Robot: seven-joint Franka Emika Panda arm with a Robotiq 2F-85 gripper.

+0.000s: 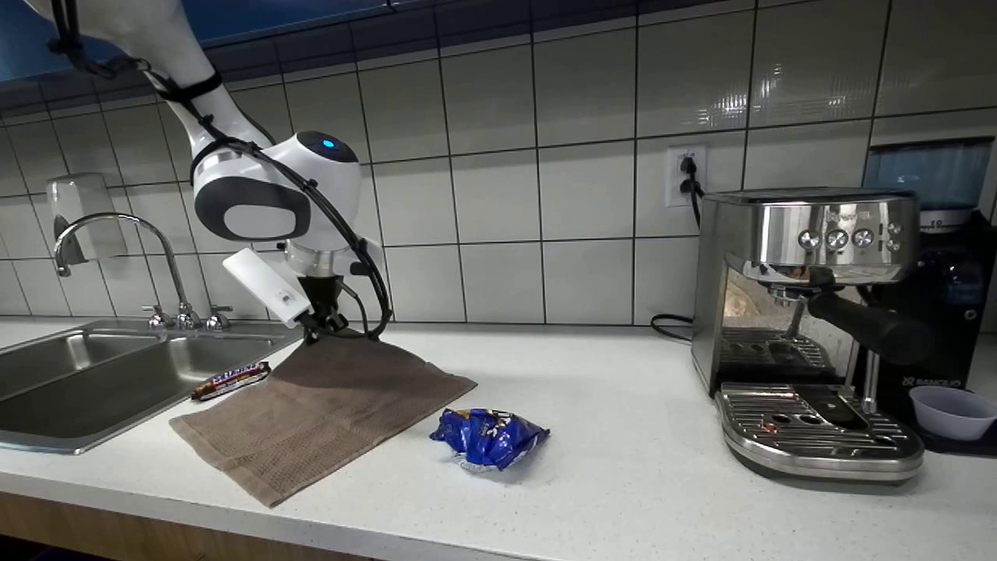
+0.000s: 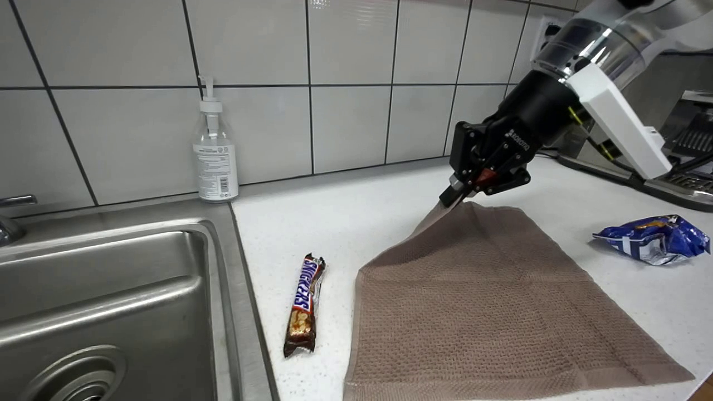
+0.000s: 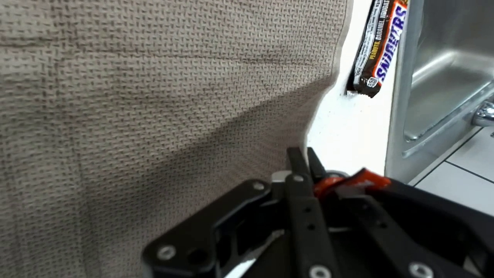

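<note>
The gripper (image 2: 451, 196) is pinching the brown towel (image 2: 490, 312) by a raised end pointing up toward the tiled wall (image 2: 351, 122) (which axis is longer, I cannot tell). The rest is lying spread over the counter (image 1: 623, 436), and a Snickers bar (image 2: 304, 303) is resting between it and the sink (image 2: 239, 312).
</note>
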